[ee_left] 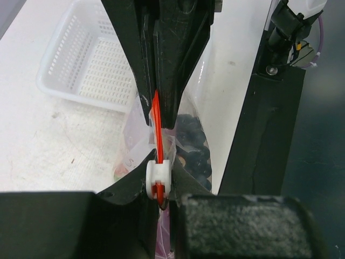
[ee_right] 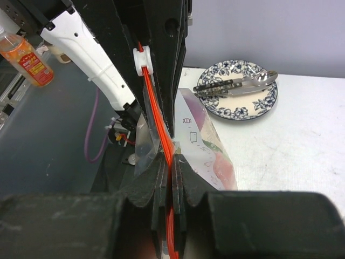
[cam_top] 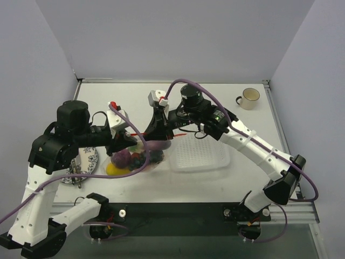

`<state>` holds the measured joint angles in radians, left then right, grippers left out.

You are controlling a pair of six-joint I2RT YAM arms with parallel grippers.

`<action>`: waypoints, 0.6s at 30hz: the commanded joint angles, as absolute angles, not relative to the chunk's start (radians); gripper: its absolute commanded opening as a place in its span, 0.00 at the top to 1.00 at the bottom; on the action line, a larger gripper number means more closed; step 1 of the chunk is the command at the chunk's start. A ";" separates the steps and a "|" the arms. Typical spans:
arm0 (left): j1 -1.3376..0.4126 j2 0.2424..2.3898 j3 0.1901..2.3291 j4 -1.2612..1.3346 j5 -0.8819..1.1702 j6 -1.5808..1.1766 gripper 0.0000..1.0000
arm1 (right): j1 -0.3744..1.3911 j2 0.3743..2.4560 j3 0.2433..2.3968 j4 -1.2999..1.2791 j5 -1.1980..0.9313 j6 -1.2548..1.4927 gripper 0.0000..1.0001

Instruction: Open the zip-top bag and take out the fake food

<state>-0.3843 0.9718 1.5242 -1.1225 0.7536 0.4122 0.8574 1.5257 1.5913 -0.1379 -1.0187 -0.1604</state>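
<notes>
The zip-top bag (cam_top: pixel 141 157) hangs between both grippers just above the table, its orange-red zip strip (ee_right: pixel 156 108) pulled taut along the top. My left gripper (ee_left: pixel 160 186) is shut on the white slider (ee_left: pixel 159 177) at one end of the strip. My right gripper (ee_right: pixel 172 164) is shut on the strip itself, a short way from the slider. Through the clear plastic the fake food shows: a purple piece (cam_top: pixel 124 157), a yellow piece (cam_top: pixel 114 169) and dark grapes (ee_left: pixel 193 145). In the top view the left gripper (cam_top: pixel 131 141) and the right gripper (cam_top: pixel 155 129) stand close together over the bag.
A white mesh basket (cam_top: pixel 199 154) sits right of the bag. A blue patterned plate (cam_top: pixel 83 162) with cutlery lies at the near left under the left arm. A mug (cam_top: pixel 249 98) stands at the far right. An orange bottle (ee_right: pixel 24 54) stands at the far left.
</notes>
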 commanded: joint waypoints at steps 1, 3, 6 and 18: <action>-0.377 0.948 1.626 -1.160 0.793 0.440 1.00 | 0.818 1.467 1.537 -0.118 -1.011 -0.176 1.00; -0.377 0.954 1.632 -1.178 0.814 0.442 1.00 | 0.815 1.462 1.532 -0.117 -1.009 -0.178 1.00; -0.377 0.968 1.660 -1.218 0.877 0.459 1.00 | 0.816 1.457 1.531 -0.115 -1.015 -0.173 0.84; -0.379 1.074 1.714 -1.381 1.031 0.575 1.00 | 0.818 1.511 1.536 0.504 -1.212 0.277 0.56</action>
<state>-0.3779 1.0569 1.6913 -1.3262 0.9405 0.5251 0.8234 1.4887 1.5066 0.1650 -1.0752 0.0662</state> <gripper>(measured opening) 0.174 0.435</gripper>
